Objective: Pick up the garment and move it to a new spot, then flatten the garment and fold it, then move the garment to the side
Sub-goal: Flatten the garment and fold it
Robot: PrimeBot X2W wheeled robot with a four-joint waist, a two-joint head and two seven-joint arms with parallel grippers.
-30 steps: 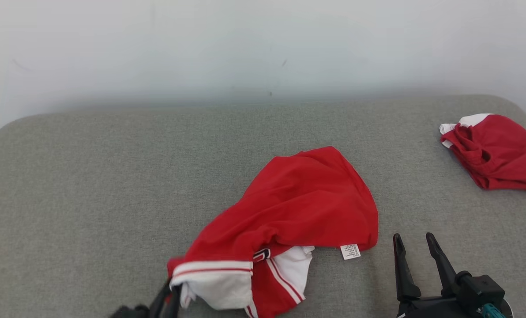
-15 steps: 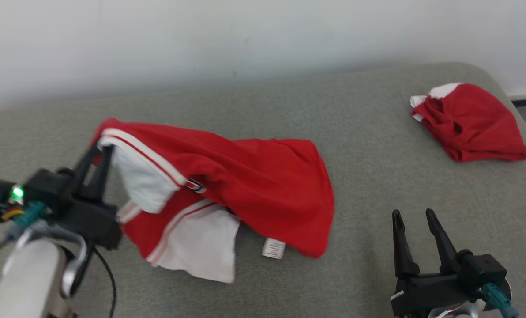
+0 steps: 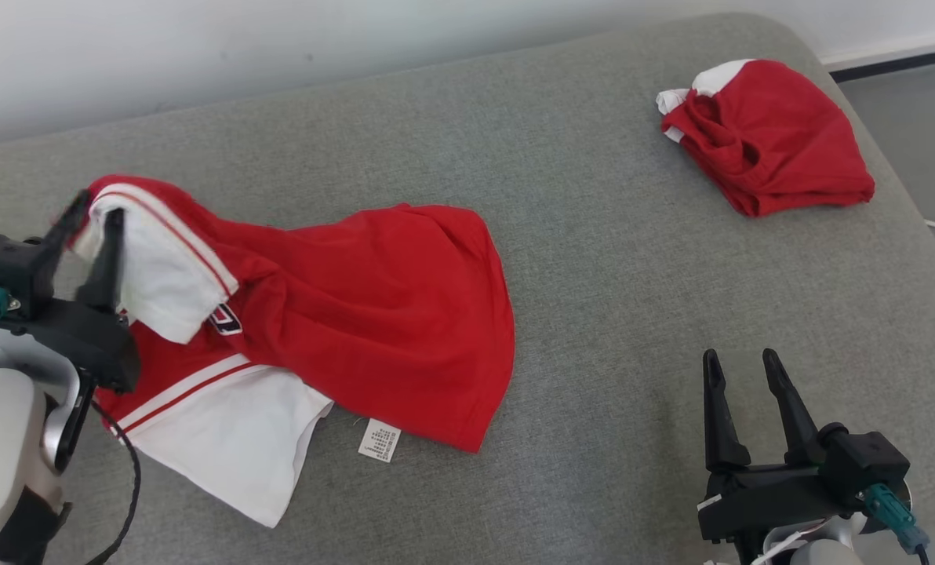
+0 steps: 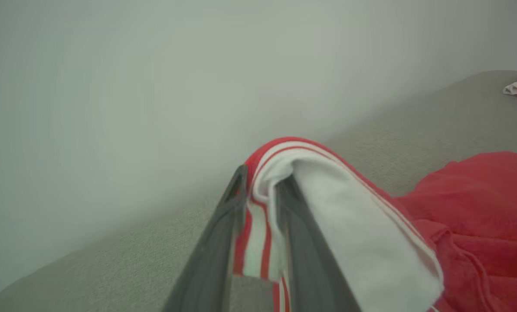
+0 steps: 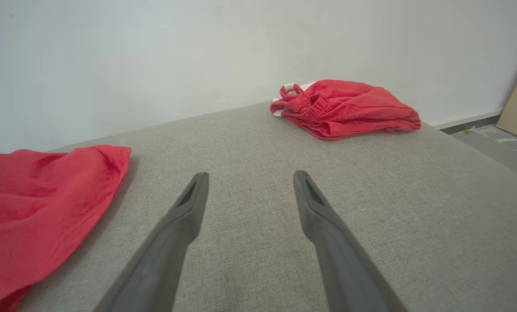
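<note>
Head view, garment: I see the crumpled red cloth garment (image 3: 373, 306) with white, red-striped sleeves lying on the grey woven cushion (image 3: 593, 275), left of its middle, a small white care tag (image 3: 380, 439) at its near hem
Head view, left gripper: my left gripper (image 3: 97, 208) is at the garment's far left end, its dark fingers pinching a lifted white sleeve by the striped cuff
Head view, right gripper: my right gripper (image 3: 739, 357) hangs over bare cushion at lower right, jaws spread with nothing between them, well apart from the garment
Head view, other cloth: a second red and white cloth bundle (image 3: 773, 141) sits at the cushion's far right corner
Left wrist view, grip: the striped cuff is folded over and clamped between the left gripper's (image 4: 263, 175) fingers; the garment (image 4: 479, 216) trails right onto the cushion (image 4: 111, 260)
Right wrist view, gripper: the right gripper's (image 5: 250, 175) fingers stand wide over the cushion (image 5: 263, 138), empty
Right wrist view, cloth: the garment's (image 5: 46, 190) edge is at left, the bundle (image 5: 345, 108) ahead by the white wall (image 5: 111, 65)
</note>
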